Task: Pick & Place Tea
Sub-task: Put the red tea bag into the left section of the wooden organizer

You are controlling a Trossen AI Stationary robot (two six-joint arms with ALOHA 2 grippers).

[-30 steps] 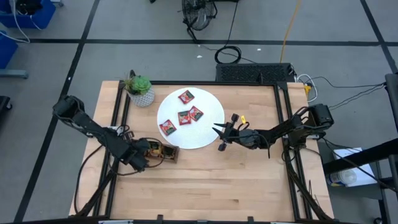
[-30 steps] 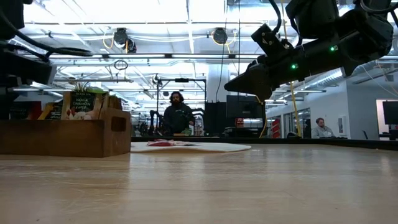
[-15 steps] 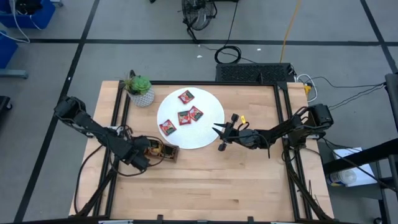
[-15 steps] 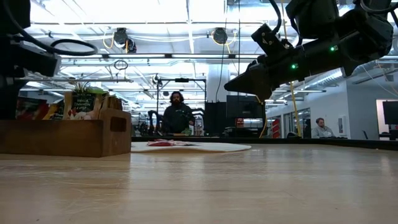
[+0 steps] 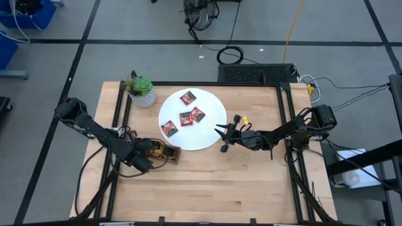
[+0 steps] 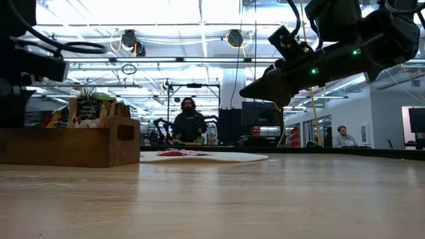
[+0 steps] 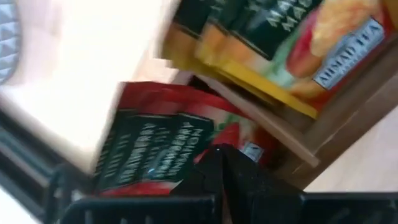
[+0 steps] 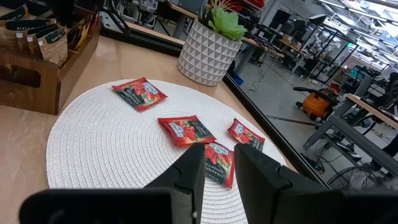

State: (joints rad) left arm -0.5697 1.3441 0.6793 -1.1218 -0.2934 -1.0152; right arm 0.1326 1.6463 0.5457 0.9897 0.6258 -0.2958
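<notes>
Four red tea sachets lie flat on the white disc point(image 5: 210, 135), among them one at its far side point(image 5: 187, 97) and one at its near left point(image 5: 169, 129). More sachets stand in the wooden tray point(image 5: 164, 152); orange-yellow ones point(image 7: 261, 43) show in one compartment. My left gripper point(image 5: 144, 162) is over the tray's left end, shut on a red sachet point(image 7: 155, 143). My right gripper point(image 5: 221, 140) hovers open at the disc's right edge, above the table, its fingers point(image 8: 186, 177) pointing at the sachets. My left gripper comes at the red sachet point(image 7: 186, 130) from above, where it stands in the tray beside a wooden divider point(image 7: 267, 134). Its shut fingertips point(image 7: 217, 155) meet on the sachet's near edge. The fingers hide the place of contact.
A small green plant in a white pot point(image 5: 142, 91) stands at the far left corner, close to the disc. The tray point(image 6: 73, 146) sits left of the disc. Bare wood lies along the near half of the table point(image 5: 220, 188). People sit in the room behind.
In the low view my left arm has shifted above the tray and now sits a little higher. My right arm and the sachets on the disc have kept still.
</notes>
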